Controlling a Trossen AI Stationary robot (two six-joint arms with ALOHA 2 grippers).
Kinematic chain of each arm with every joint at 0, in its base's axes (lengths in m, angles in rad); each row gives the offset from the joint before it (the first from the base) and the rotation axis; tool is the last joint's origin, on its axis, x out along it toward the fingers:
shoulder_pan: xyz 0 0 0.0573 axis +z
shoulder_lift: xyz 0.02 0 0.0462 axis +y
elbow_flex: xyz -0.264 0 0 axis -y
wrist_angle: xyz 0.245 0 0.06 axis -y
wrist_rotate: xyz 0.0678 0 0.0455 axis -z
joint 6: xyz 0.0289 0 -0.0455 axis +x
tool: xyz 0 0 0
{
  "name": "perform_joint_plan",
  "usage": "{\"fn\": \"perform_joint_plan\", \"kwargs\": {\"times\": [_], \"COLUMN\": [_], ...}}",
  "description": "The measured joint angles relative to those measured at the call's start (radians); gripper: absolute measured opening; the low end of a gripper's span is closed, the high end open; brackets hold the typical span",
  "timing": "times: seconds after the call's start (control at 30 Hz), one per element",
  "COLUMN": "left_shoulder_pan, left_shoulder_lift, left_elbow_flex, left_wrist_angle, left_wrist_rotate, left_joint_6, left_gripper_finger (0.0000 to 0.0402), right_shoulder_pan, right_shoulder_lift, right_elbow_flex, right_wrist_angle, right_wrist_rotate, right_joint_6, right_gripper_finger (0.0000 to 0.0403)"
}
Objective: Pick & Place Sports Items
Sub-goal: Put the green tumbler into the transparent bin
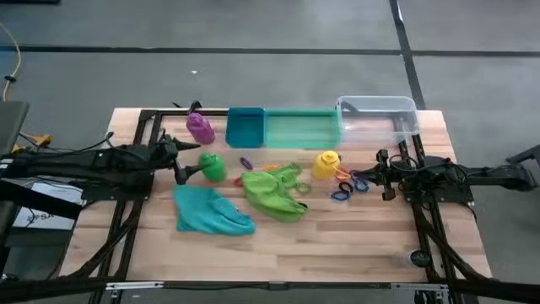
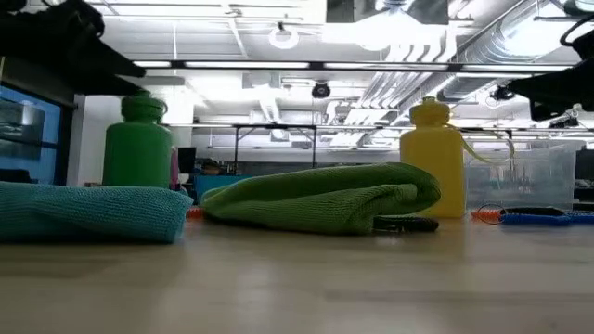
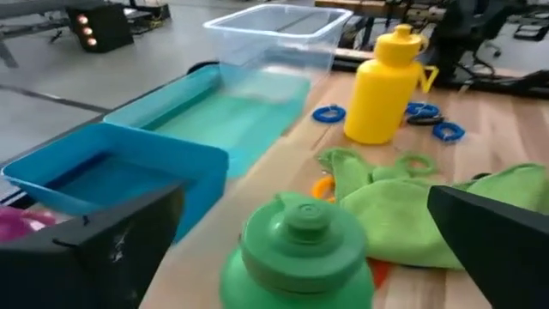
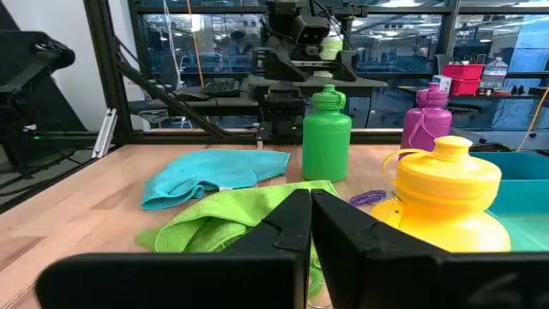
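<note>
A green bottle (image 1: 212, 166) stands upright on the table, and my left gripper (image 1: 184, 162) is open just to its left. In the left wrist view the bottle (image 3: 300, 257) shows between and just ahead of the two spread fingers, untouched. A purple bottle (image 1: 200, 127) stands behind it. A yellow bottle (image 1: 326, 163) stands right of centre. A lime-green cloth (image 1: 274, 191) and a teal cloth (image 1: 211, 212) lie bunched on the table. Coloured rings (image 1: 349, 185) lie by the yellow bottle. My right gripper (image 4: 310, 206) is shut and empty, to the right of the rings.
A blue bin (image 1: 245, 127), a green bin (image 1: 302, 128) and a clear bin (image 1: 380, 118) stand in a row along the table's far edge. Bare wood lies along the near edge (image 1: 337, 253). Dark frame rails run down both sides of the table.
</note>
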Motion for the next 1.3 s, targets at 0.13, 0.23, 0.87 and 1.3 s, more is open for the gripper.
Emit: {"fn": "perform_joint_plan", "kwargs": {"times": [0.13, 0.23, 0.87, 1.3], "left_shoulder_pan": [0.010, 0.010, 0.010, 0.010], "left_shoulder_lift": [0.028, 0.048, 0.140, 0.181], "left_elbow_flex": [0.000, 0.000, 0.000, 0.000], "left_wrist_angle": [0.000, 0.000, 0.010, 0.031], "left_wrist_rotate": [0.004, 0.004, 0.007, 0.007], "left_joint_6": [0.000, 0.000, -0.037, -0.045], "left_gripper_finger": [0.0383, 0.0383, 0.0383, 0.0327], "right_shoulder_pan": [0.000, 0.000, 0.000, 0.000], "right_shoulder_lift": [0.000, 0.000, 0.000, 0.000], "right_elbow_flex": [0.000, 0.000, 0.000, 0.000], "right_wrist_angle": [0.000, 0.000, 0.000, 0.000], "right_wrist_rotate": [0.000, 0.000, 0.000, 0.000], "right_joint_6": [0.000, 0.000, 0.000, 0.000], "right_gripper_finger": [0.0000, 0.0000, 0.0000, 0.0000]}}
